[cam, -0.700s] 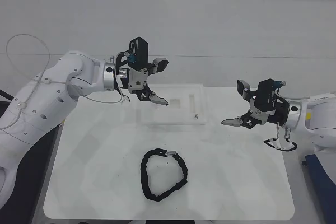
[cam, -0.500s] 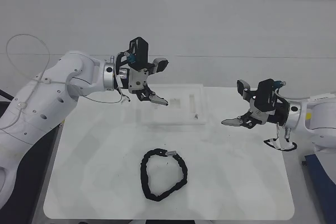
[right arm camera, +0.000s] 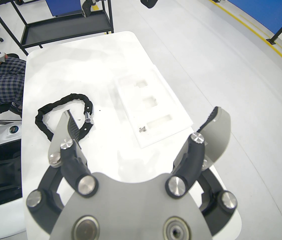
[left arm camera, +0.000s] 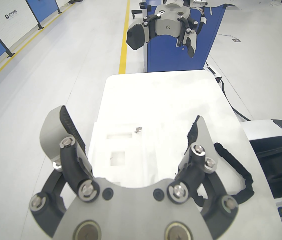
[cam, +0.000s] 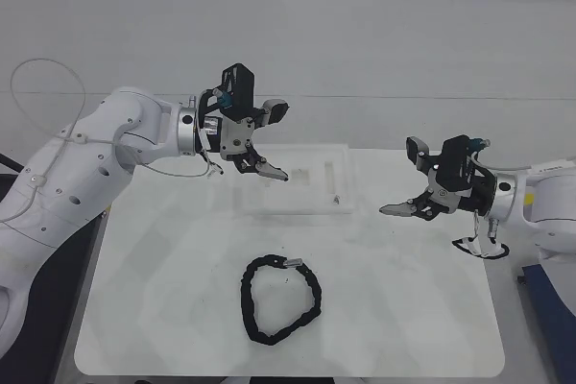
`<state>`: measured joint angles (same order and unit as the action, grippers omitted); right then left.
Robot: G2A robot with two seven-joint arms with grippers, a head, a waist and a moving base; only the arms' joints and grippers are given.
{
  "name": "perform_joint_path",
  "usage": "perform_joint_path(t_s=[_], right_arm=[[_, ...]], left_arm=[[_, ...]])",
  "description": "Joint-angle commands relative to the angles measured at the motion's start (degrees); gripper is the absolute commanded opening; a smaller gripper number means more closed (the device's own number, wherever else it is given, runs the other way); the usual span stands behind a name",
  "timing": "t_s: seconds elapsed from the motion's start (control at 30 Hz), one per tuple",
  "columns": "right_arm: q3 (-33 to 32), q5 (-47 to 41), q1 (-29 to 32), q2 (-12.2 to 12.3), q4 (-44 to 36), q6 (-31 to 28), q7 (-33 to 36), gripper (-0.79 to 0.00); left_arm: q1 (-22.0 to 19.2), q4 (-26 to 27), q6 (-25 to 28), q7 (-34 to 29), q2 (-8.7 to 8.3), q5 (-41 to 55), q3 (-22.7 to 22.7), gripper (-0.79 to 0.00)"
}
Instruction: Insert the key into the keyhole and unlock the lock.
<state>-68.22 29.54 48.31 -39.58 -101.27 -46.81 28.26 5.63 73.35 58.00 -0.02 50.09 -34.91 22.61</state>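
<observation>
A black chain lock (cam: 280, 298) lies looped on the white table (cam: 163, 288), its silver lock cylinder (cam: 293, 261) at the loop's far side. The small key (cam: 337, 200) rests on a white foam tray (cam: 302, 197) behind the loop. My left gripper (cam: 276, 142) hangs open above the tray's left end, nothing between its fingers. My right gripper (cam: 406, 178) hangs open over the table to the right of the tray, also holding nothing. The left wrist view has the key (left arm camera: 138, 129) beyond my open gripper (left arm camera: 131, 118). The right wrist view has the key (right arm camera: 142, 129) and cylinder (right arm camera: 88, 117).
The foam tray (right arm camera: 173, 116) has several rectangular cut-outs. A black shelf cart (right arm camera: 63, 23) and a blue cabinet (left arm camera: 178, 56) stand off the table's ends. Bare table surface lies around the chain (right arm camera: 56, 108) and toward the front edge.
</observation>
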Motion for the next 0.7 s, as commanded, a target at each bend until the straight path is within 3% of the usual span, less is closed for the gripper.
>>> perform_joint_path(t_s=[0.0,0.3,0.67], right_arm=[[0.01,0.09,0.12,-0.02,-0.02,0.32,-0.13,0.0],[5.71,4.02,0.74,-1.6,-0.42,9.78,2.58,0.0],[16.56,0.97,-4.93,-6.23,5.48,25.24,5.1,0.0]], left_arm=[[0.0,0.0,0.0,0.0,0.0,0.0,0.0,0.0],[0.0,0.0,0.0,0.0,0.0,0.0,0.0,0.0],[0.0,0.0,0.0,0.0,0.0,0.0,0.0,0.0]])
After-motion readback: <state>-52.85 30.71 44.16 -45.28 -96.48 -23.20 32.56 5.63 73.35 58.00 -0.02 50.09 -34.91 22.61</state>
